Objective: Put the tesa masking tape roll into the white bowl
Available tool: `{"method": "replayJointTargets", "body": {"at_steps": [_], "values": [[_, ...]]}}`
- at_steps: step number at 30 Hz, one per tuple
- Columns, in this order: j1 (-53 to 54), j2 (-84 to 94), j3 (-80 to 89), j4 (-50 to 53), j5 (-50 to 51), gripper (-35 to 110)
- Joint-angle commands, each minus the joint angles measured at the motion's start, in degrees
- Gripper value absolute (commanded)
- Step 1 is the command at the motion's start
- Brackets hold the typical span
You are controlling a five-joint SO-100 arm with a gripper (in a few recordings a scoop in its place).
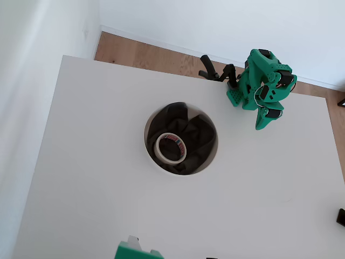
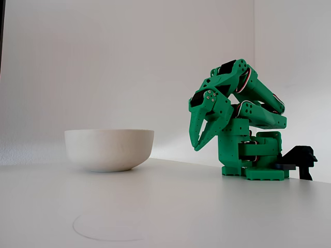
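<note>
The tesa masking tape roll [image 1: 161, 154] lies flat inside the white bowl [image 1: 146, 135], on the dark cloth [image 1: 191, 140] that lines it, toward the bowl's left side in the overhead view. From the side, the fixed view shows the white bowl [image 2: 109, 149] with its contents hidden behind the wall. The green arm is folded back at the table's far right corner. Its gripper [image 1: 263, 124] [image 2: 198, 146] points down at the table, well apart from the bowl. The fingertips meet and hold nothing.
The white table [image 1: 91, 183] reaches a wall on the left and wooden floor at the back. A black clamp [image 1: 214, 72] [image 2: 301, 158] sits beside the arm's base. A faint round mark [image 2: 110, 227] shows on the tabletop near the front.
</note>
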Motion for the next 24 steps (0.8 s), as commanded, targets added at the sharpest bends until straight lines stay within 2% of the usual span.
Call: {"method": "replayJointTargets", "body": {"at_steps": [1, 11, 24], "values": [[-1.76, 0.88, -0.35, 0.09, 0.09, -8], [-0.79, 0.88, -0.53, 0.53, -3.43, -8], [0.35, 0.88, -0.53, 0.53, -2.99, -6]]}}
